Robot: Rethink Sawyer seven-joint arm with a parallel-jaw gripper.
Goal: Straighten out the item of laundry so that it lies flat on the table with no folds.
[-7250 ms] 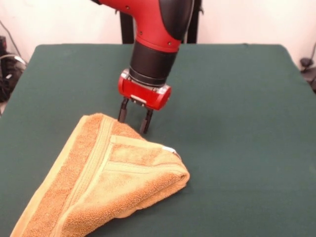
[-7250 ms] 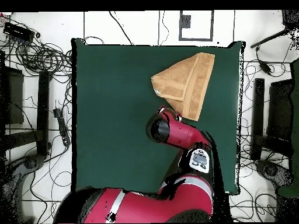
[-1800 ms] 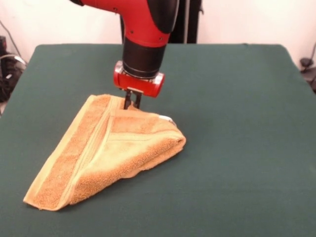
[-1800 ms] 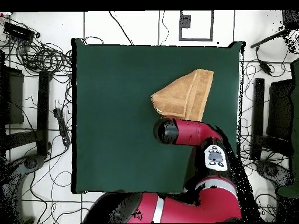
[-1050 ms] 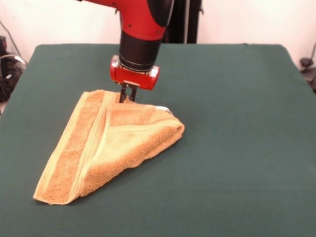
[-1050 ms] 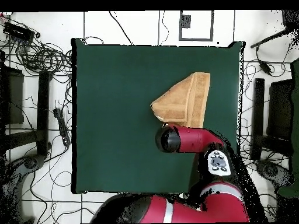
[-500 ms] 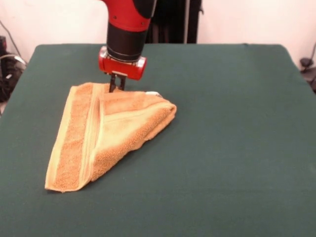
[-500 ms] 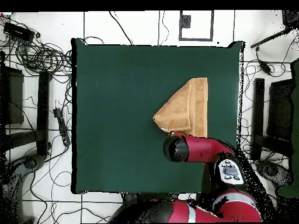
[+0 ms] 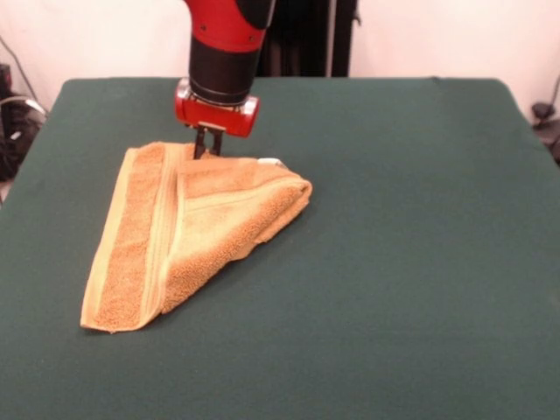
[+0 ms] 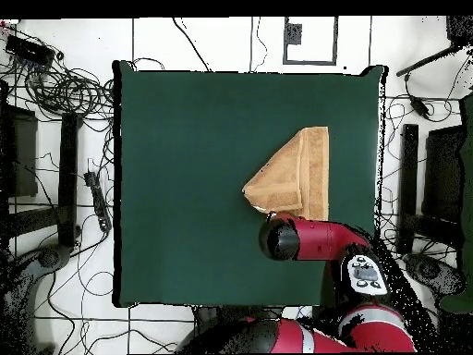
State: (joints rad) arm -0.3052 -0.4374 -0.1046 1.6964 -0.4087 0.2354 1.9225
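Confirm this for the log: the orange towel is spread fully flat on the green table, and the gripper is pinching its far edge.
Not quite. The towel is not flat: the front view shows it folded over itself into a triangle with a thick doubled edge. The rest holds: it lies on the green table, and the gripper is shut on its far edge.

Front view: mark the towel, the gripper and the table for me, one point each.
towel [image 9: 201, 232], front view, on the folded top layer.
gripper [image 9: 205, 149], front view, at its tips on the towel's far edge.
table [image 9: 420, 262], front view, on bare green cloth beside the towel.
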